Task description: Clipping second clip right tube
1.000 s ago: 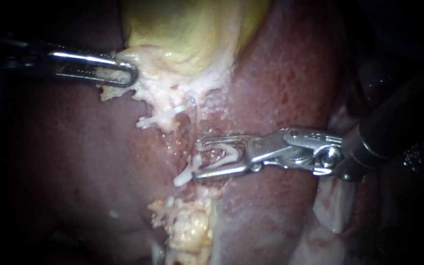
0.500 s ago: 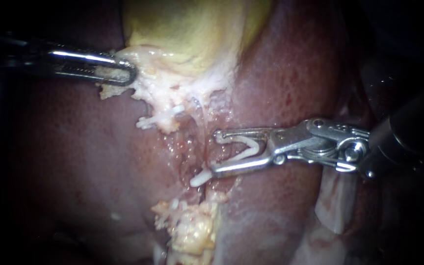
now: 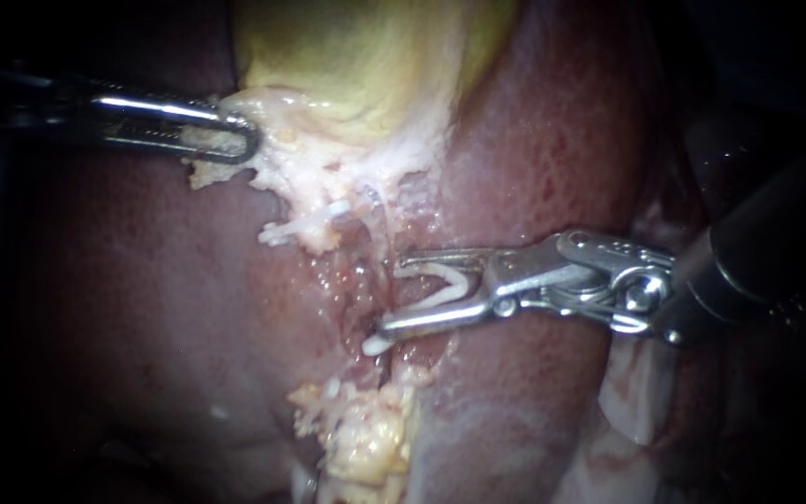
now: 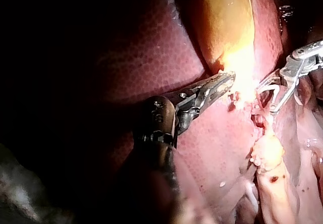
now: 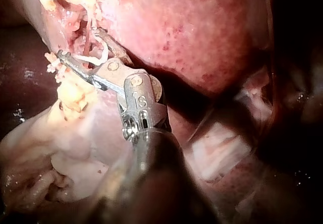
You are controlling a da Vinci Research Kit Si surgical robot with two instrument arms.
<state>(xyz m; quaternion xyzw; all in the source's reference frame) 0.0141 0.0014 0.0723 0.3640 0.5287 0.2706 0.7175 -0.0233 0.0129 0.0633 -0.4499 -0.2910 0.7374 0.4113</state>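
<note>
Overall, the field is wet tissue throughout, and its margins fall off into darkness at left and right. The liver (image 3: 142,308) forms the surface: dark red, finely mottled and glistening. The gallbladder (image 3: 356,56), yellow-green, lies at the top centre, and a ragged white fringe (image 3: 282,168) hangs from its lower edge. A lumpy yellow fat clump (image 3: 366,439) sits lower down in the groove, and a pale flap (image 3: 632,392) lies under the right shaft.

The left instrument (image 3: 226,140) has its jaws closed on the fringe at the gallbladder's lower left corner. A placed clip (image 3: 305,222), white, sits in the fringe just below.

The right instrument (image 3: 392,294) reaches into the groove with its jaws spread, and a white V-shaped clip (image 3: 450,289) is seated between them, touching both. Another clip, already placed, juts past the lower jaw. A thin pale tube (image 3: 386,224) runs down from the fringe to the jaw tips. Whether it lies inside the V-shaped clip cannot be told.
</note>
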